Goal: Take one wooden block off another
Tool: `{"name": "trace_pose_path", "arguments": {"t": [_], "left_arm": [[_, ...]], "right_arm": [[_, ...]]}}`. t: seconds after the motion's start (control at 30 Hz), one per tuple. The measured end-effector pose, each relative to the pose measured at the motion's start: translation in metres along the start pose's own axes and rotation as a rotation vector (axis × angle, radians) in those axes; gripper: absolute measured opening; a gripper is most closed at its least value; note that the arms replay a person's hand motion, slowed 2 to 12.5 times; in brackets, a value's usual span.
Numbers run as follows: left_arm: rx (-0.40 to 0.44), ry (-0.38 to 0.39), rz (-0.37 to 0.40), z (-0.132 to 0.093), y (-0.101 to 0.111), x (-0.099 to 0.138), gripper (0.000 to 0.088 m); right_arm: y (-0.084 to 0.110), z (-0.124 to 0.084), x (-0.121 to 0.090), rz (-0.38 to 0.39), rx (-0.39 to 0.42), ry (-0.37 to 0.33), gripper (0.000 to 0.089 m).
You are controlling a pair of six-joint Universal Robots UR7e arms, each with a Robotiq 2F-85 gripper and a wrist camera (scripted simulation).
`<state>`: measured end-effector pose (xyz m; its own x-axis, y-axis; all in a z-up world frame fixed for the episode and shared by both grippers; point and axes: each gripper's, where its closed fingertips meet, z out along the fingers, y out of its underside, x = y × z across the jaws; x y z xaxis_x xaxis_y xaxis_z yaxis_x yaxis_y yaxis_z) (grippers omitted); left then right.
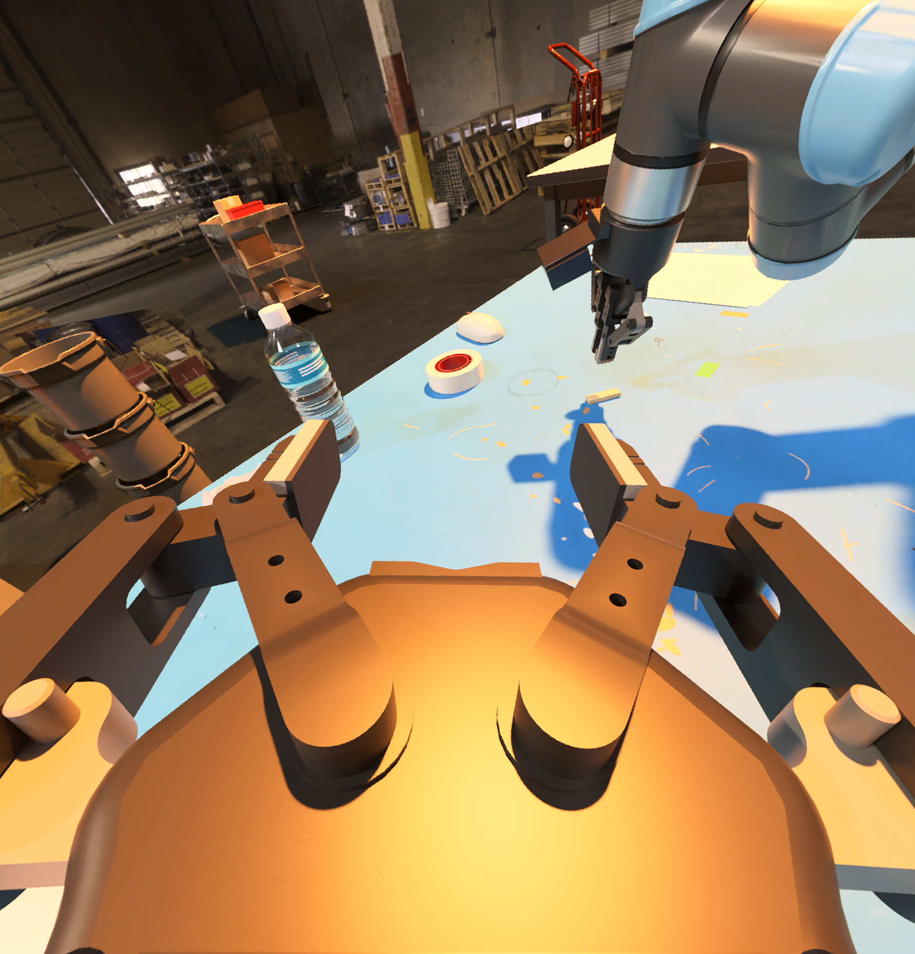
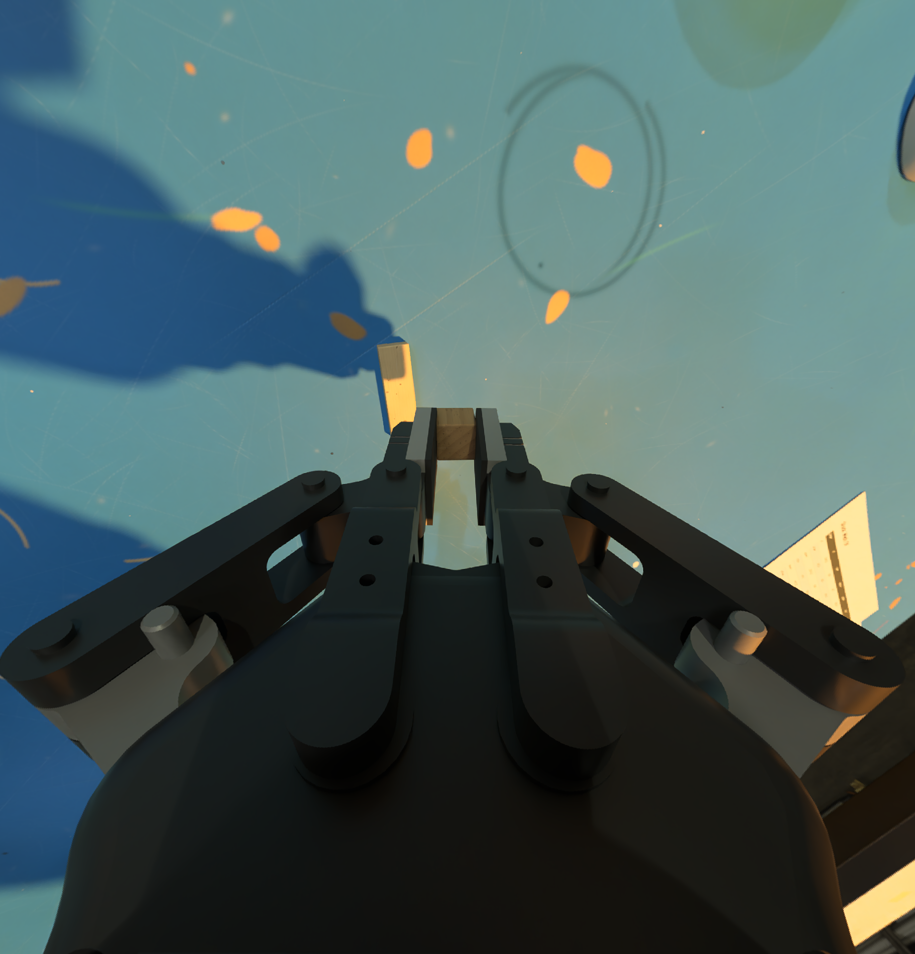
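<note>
Right wrist view shows the right gripper [image 2: 455,433] with jaws clamped on a small square wooden block [image 2: 455,432], raised clear of the long pale wooden block [image 2: 396,379] lying on the blue table [image 2: 703,387] at frame centre, apparently to separate them. The left gripper [image 1: 455,454] hangs idle, jaws wide.

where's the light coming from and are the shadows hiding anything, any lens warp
Left wrist view: warm low light turns the open left claw orange; hard blue arm shadows fall on the table, and wide-angle warp bows the edges. Right wrist view: the right claw is backlit and dark, shut on a small wooden block; the flat wooden block lies half in shadow, still readable.
</note>
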<state>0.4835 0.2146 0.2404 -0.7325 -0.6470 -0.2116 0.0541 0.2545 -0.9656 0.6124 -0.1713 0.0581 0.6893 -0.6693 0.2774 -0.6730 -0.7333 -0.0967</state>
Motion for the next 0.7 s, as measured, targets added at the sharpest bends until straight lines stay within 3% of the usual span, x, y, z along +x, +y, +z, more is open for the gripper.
{"name": "trace_pose_path", "arguments": {"t": [0.7], "left_arm": [[-0.01, 0.011, 0.015, 0.003, 0.001, 0.006, 0.0779]], "right_arm": [[-0.004, -0.041, 0.013, -0.018, 0.017, 0.137, 0.0131]]}}
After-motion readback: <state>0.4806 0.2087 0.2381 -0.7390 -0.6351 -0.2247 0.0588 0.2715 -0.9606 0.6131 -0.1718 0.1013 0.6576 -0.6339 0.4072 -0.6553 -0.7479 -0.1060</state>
